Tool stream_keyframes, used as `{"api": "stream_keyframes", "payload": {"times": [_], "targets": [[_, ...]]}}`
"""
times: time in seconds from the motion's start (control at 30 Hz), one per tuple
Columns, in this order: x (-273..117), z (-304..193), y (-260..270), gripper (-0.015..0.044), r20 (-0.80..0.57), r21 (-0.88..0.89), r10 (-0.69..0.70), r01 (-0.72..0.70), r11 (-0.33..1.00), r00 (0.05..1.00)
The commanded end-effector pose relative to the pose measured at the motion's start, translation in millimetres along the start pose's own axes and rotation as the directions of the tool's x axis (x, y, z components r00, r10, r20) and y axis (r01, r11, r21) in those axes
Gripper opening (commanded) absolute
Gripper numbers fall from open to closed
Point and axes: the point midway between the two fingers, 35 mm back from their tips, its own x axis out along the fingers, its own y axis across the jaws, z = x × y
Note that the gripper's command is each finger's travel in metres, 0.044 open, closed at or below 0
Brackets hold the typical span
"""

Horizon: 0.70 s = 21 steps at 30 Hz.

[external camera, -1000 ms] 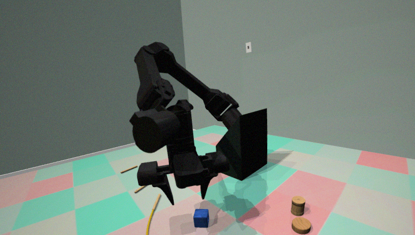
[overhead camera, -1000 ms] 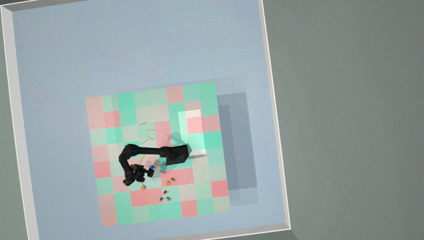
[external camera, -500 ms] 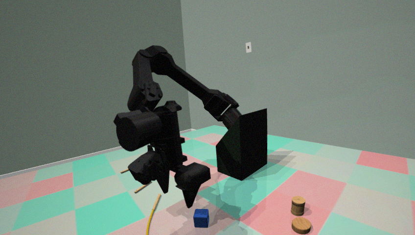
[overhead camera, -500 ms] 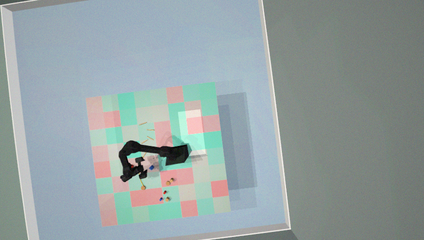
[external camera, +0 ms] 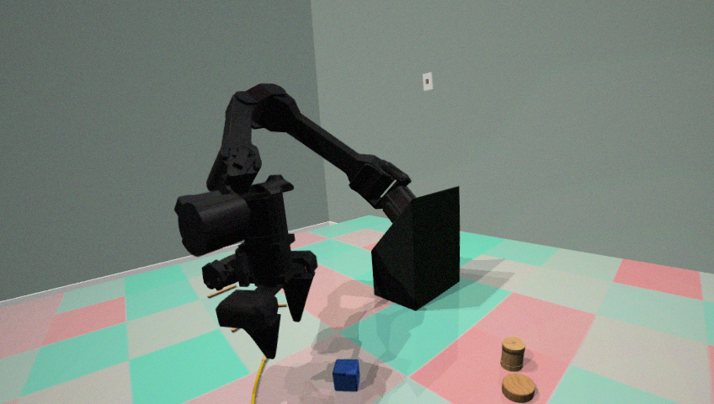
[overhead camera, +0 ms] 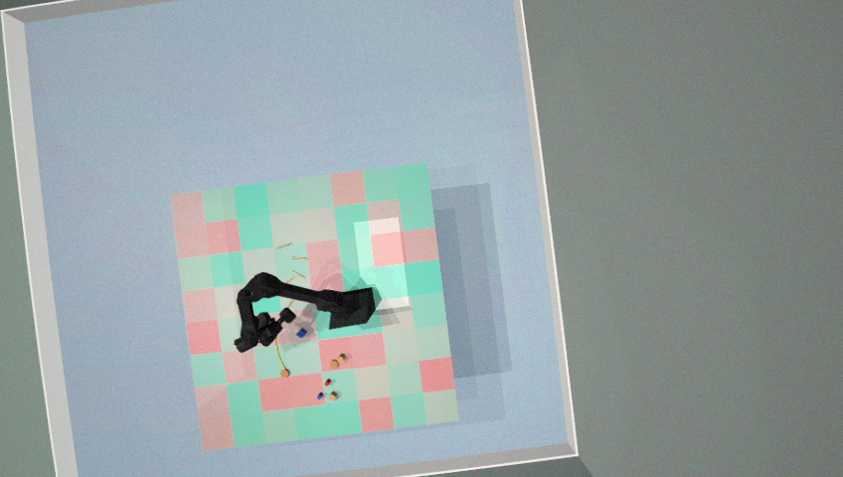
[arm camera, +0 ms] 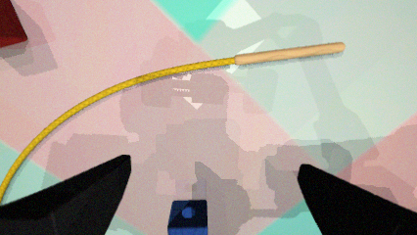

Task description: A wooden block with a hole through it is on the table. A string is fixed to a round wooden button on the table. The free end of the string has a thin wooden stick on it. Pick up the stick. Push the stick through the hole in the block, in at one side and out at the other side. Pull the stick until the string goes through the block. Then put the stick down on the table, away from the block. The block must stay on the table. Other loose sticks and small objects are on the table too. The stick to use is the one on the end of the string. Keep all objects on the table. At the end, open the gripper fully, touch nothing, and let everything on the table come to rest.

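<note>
My gripper [arm camera: 216,167] [external camera: 283,338] is wide open and empty, pointing down above the table. The stick [arm camera: 291,53] [overhead camera: 290,303] on the string's end lies flat on the table, ahead of the fingertips in the wrist view; the gripper hides it in the exterior view. The yellow string [arm camera: 98,97] [external camera: 257,383] [overhead camera: 278,354] curves from it to the round wooden button [overhead camera: 284,373]. The blue block [arm camera: 187,225] [external camera: 346,375] [overhead camera: 301,333] stands on the table, low between the fingers in the wrist view. Its face there shows a round lighter spot, like a hole. The string passes outside the block.
A dark red block [arm camera: 10,24] is at the wrist view's upper left. Loose sticks [overhead camera: 283,245] [external camera: 221,290] lie beyond the arm. A wooden cylinder [external camera: 512,354], a wooden disc [external camera: 518,387] [overhead camera: 334,364], a small red piece [overhead camera: 327,382] and a small blue piece [overhead camera: 320,396] lie farther off.
</note>
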Motion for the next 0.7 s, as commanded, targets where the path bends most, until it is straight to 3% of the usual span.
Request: {"api": "stream_keyframes", "payload": {"times": [0.0,0.23,0.67], "targets": [[-3.2,40.9,-13.6,0.044,0.024,0.819,-0.005,-0.017,0.573,1.0],[-2.9,51.9,-19.1,0.044,0.027,0.979,-0.008,-0.024,0.201,1.0],[-2.9,52.0,-19.2,0.044,0.027,0.98,-0.008,-0.024,0.198,1.0]]}}
